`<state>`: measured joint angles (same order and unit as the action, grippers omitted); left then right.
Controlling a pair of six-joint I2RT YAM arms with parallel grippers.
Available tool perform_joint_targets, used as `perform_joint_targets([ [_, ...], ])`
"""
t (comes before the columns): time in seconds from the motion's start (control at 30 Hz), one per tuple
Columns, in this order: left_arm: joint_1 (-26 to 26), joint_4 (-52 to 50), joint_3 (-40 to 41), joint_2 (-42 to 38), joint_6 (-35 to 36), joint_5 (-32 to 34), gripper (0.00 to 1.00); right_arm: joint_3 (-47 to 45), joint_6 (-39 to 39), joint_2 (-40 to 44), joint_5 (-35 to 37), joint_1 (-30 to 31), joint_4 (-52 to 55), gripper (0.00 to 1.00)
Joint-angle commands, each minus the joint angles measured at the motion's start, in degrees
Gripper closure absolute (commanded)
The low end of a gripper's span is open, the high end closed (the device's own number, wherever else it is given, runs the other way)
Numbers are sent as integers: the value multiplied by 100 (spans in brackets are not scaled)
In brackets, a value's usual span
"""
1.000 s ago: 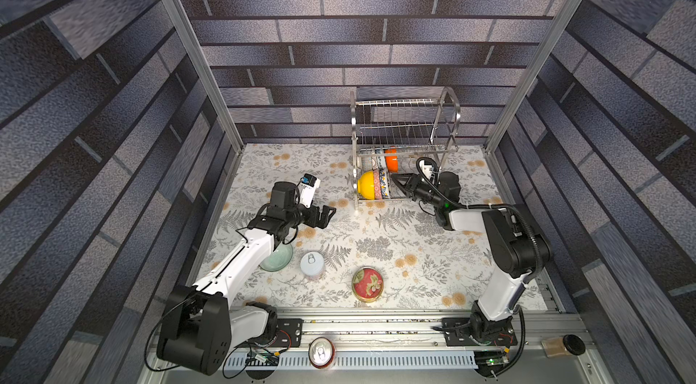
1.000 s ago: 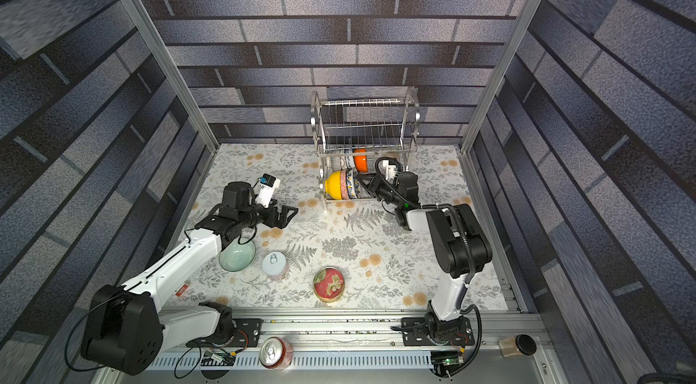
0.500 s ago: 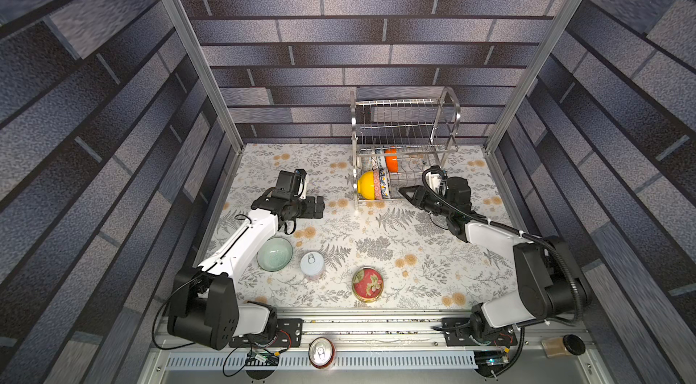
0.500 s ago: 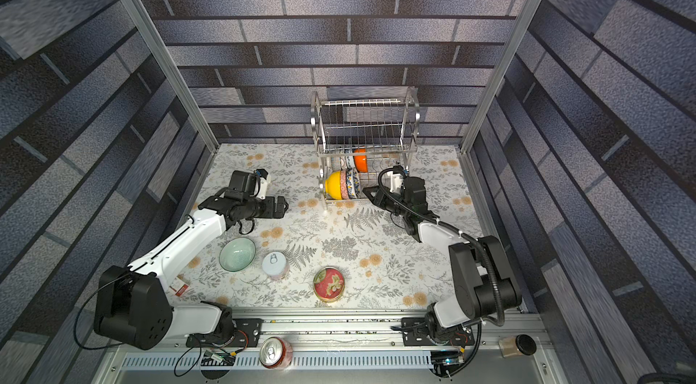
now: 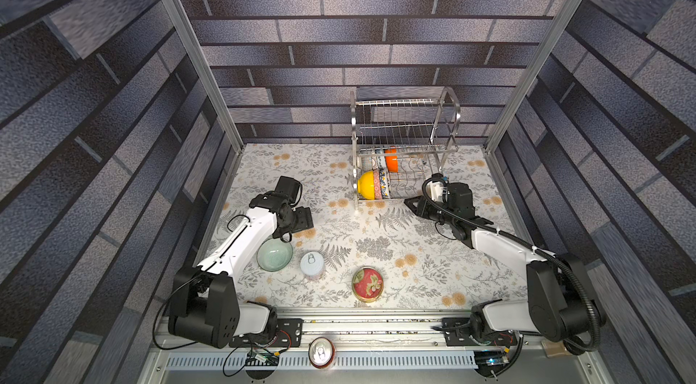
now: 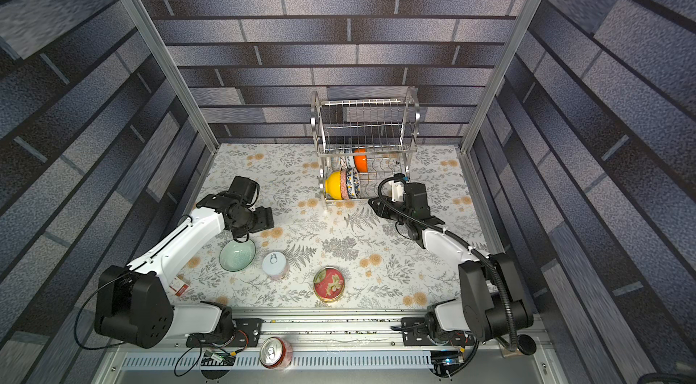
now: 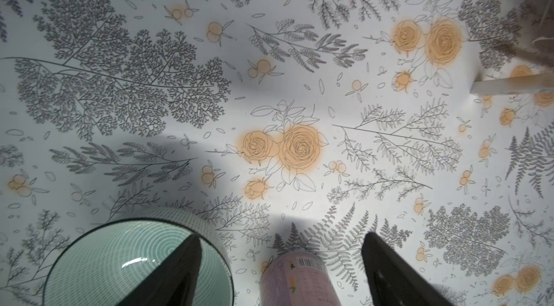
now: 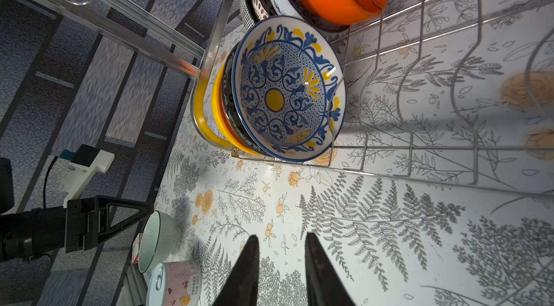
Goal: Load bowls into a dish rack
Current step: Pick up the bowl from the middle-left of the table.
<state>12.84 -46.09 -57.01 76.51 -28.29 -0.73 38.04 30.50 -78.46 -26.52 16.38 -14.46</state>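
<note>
In a top view the dish rack (image 5: pixel 353 137) stands upper centre, with bowls (image 8: pixel 287 97) on edge in its lower slots. The yellow bowl (image 5: pixel 366 185) is outermost at left and the orange bowl (image 5: pixel 391 160) just above it (propped by the wires, we judge), while the pale green bowl (image 5: pixel 274 256) sits upright on the cloth (image 5: pixel 395 235), lower left of centre. Our left gripper (image 7: pixel 281 235) hovers over it, jaws spread wide and empty, one finger (image 7: pixel 174 271) above its hollow, likely for a rim pinch; the right gripper (image 8: pixel 281 235), jaws narrowly parted on nothing, faces the rack. On the white can (image 8: pixel 180 285) we read only a barcode and seemingly "220g".
</note>
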Motion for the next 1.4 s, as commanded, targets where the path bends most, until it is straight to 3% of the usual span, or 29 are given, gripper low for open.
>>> perform_joint_targets([
  [0.0,-45,-620,37,-249,-602,425,19,-95,-211,194,108,83,118,71],
  [0.3,-50,-804,300,-58,-1161,550,44,-160,-304,296,217,213,84,73],
  [0.87,-155,-309,441,940,-830,594,84,-133,-440,334,324,260,217,73],
  [1.1,-252,-241,433,895,-687,627,92,-95,-454,298,339,265,292,74],
  [1.37,-119,-449,-163,795,-267,808,97,-74,-435,455,759,260,509,77],
])
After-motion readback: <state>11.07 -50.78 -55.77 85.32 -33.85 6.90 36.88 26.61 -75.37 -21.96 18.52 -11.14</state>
